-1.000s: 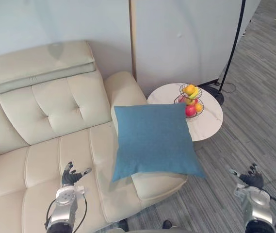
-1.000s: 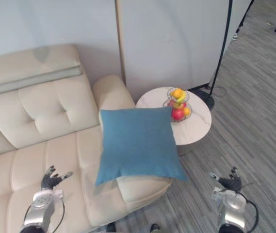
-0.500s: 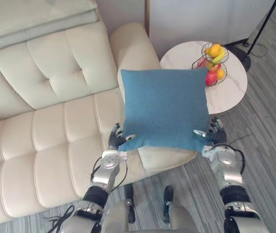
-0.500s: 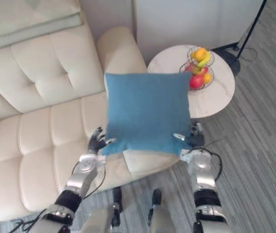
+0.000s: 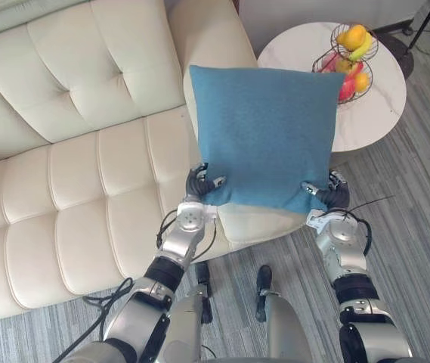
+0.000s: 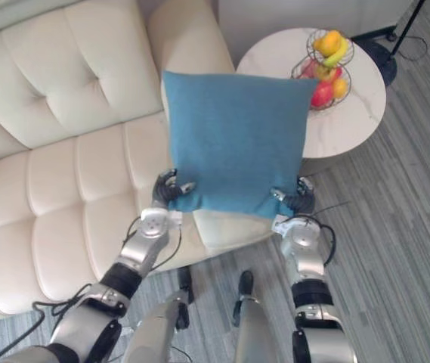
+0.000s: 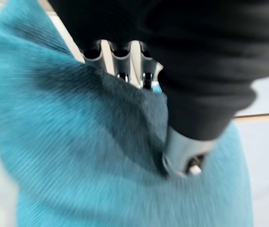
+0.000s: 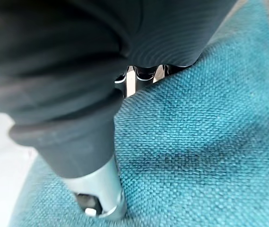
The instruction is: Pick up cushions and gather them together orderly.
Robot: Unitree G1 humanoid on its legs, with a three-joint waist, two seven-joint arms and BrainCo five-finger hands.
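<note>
A square blue cushion (image 5: 264, 132) lies across the armrest of the cream sofa (image 5: 71, 174), its lower edge over the seat's front corner. My left hand (image 5: 199, 185) is at the cushion's lower left corner, thumb on the front and fingers curled behind the cloth. At the lower right corner my right hand (image 5: 328, 195) pinches the same way. In the left wrist view the thumb (image 7: 184, 156) presses into the blue cloth (image 7: 77, 156). The right wrist view shows that thumb (image 8: 99, 189) on the weave (image 8: 195, 142).
A round white side table (image 5: 373, 113) stands right of the sofa, behind the cushion, with a wire fruit basket (image 5: 351, 57) on it. A black lamp base (image 6: 377, 49) sits beyond the table. Grey plank floor (image 5: 426, 249) lies to the right.
Both hands have come in from the sides to the cushion's two lower corners and curled onto them. The camera has tilted down toward the sofa.
</note>
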